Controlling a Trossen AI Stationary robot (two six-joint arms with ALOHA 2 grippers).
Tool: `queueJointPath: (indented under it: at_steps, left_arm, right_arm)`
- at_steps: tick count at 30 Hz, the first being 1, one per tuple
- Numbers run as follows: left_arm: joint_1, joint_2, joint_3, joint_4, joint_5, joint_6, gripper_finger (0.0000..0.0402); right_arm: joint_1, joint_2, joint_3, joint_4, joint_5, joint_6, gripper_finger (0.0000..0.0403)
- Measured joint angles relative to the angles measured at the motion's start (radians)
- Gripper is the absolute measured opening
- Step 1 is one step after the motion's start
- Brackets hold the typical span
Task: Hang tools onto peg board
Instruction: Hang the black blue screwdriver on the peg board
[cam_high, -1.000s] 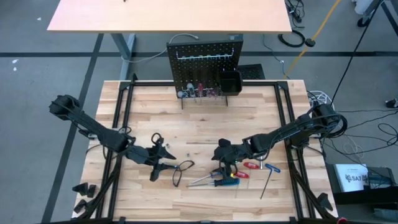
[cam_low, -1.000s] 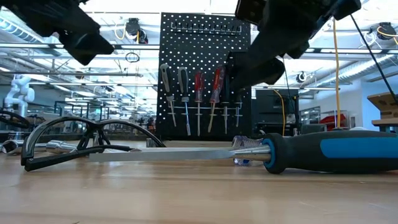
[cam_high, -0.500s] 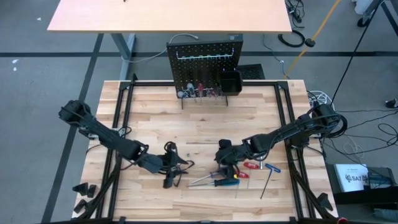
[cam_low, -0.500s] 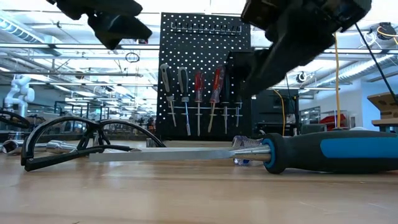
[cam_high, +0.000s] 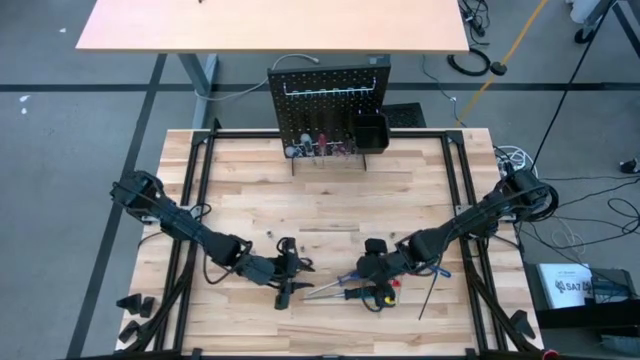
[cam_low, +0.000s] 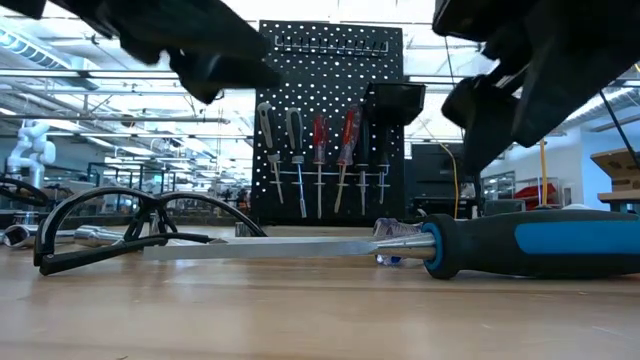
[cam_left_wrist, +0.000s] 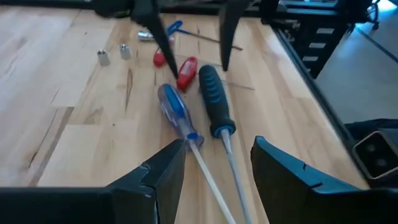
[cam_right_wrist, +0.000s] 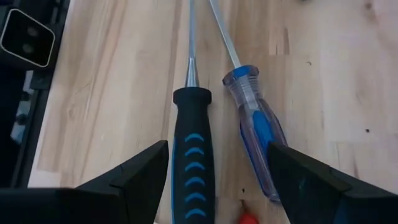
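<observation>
Near edge of the counter (cam_high: 320, 200): two screwdrivers lie side by side, touching neither arm, a black-and-blue-handled screwdriver (cam_right_wrist: 193, 171) and a clear-blue-handled screwdriver (cam_right_wrist: 256, 140), shafts pointing toward the left arm. Right gripper (cam_high: 378, 292), fingers (cam_right_wrist: 134, 177) apart and empty, hovers over both handles. Left gripper (cam_high: 290, 280), fingers (cam_left_wrist: 163, 174) likewise apart and empty, hovers over the shafts from the opposite side. Beside the handles: two red T-handled hex keys, a blue T-handled hex key (cam_left_wrist: 175, 27), and two small silver bits (cam_left_wrist: 113, 55). Far edge: the peg board (cam_high: 328, 100) stands upright, with six screwdrivers (cam_low: 305, 135) hanging from its hooks and a black bin (cam_high: 369, 131) attached.
</observation>
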Motion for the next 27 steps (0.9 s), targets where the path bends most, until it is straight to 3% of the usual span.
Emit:
queueJointPath:
  at_steps: [5, 13, 19, 27]
  left_arm:
    - [0.024, 0.043, 0.000, 0.036, 0.026, 0.000, 0.0185]
    - [0.039, 0.088, 0.000, 0.137, 0.176, 0.062, 0.0185]
    - [0.040, 0.090, 0.000, 0.138, 0.194, 0.080, 0.0185]
    - [0.023, 0.090, 0.000, 0.137, 0.214, 0.079, 0.0185]
  right_arm:
    - [0.044, 0.000, 0.000, -0.002, 0.038, 0.067, 0.0263]
    - [0.130, 0.000, 0.000, 0.004, 0.090, 0.162, 0.0263]
    - [0.183, 0.000, 0.000, 0.003, 0.224, 0.175, 0.0263]
    - [0.214, 0.004, -0.028, 0.007, 0.273, 0.245, 0.0263]
